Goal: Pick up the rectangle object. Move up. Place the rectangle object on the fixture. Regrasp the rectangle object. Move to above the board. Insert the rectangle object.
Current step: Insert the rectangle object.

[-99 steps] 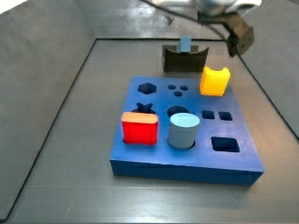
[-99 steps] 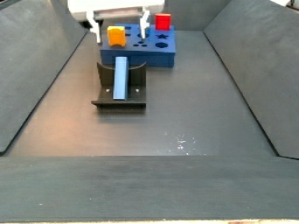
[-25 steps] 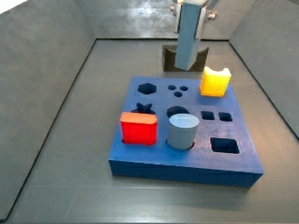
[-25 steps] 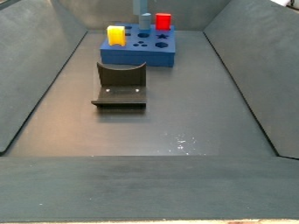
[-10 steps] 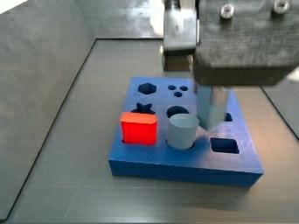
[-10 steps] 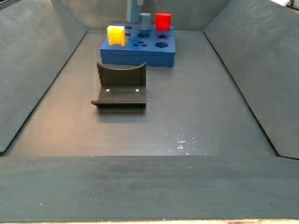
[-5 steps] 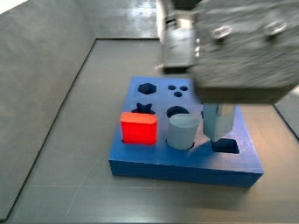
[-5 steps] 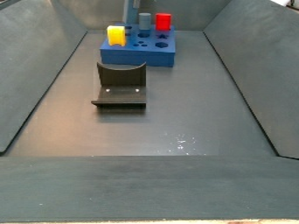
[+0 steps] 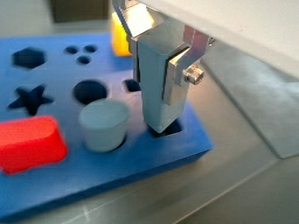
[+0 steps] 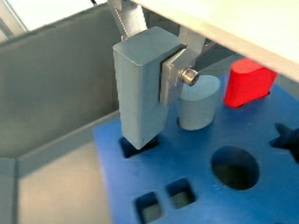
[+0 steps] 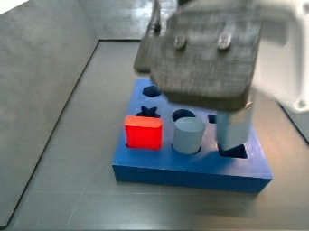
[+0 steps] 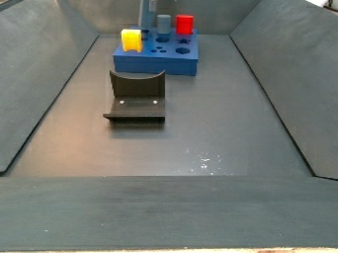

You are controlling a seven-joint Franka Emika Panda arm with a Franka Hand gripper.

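The tool [image 9: 163, 66] grips the rectangle object [image 9: 152, 87] upright, long axis vertical, its lower end just above a square hole of the blue board [image 9: 176, 153] beside the pale cylinder [image 9: 103, 124].

Tight quarters over the board [image 11: 182, 167]

The gripper [image 9: 163, 101] holds the rectangle object [image 10: 142, 87] upright at a square hole, the pale cylinder [image 11: 190, 135] just beside it, the red piece [image 11: 145, 133] near; the floor around the fixture [image 12: 136, 95] lies open.
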